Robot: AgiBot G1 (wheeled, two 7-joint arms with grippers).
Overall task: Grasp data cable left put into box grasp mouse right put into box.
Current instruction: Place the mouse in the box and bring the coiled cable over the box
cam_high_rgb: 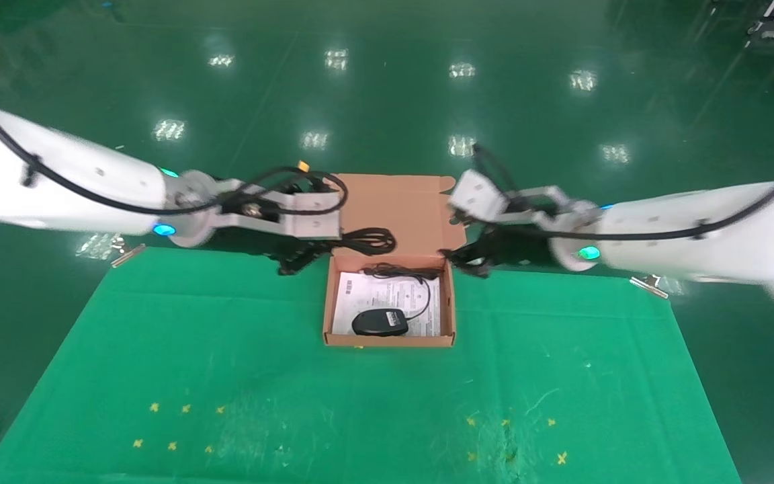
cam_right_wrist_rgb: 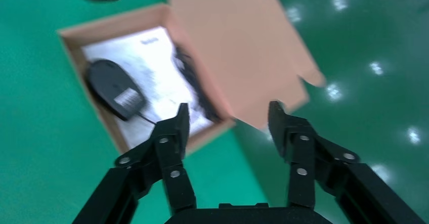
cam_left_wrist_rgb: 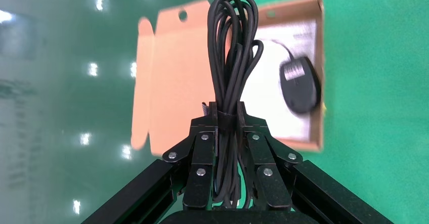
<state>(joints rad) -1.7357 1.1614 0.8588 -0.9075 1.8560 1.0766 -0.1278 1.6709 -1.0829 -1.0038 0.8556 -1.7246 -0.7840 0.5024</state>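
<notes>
The salmon-orange box stands open mid-table, its flap lid leaning back. The black mouse lies inside on the white leaflet, with its thin cord bunched at the box's back. My left gripper is shut on the data cable, a black looped bundle hanging over the lid's left part. In the left wrist view the gripper clamps the data cable at its tie, above the lid and mouse. My right gripper is open and empty beside the box's back right corner, as the right wrist view shows.
A green cloth covers the table, with small yellow crosses near the front. Metal clips sit at the back corners. Beyond the back edge is shiny green floor.
</notes>
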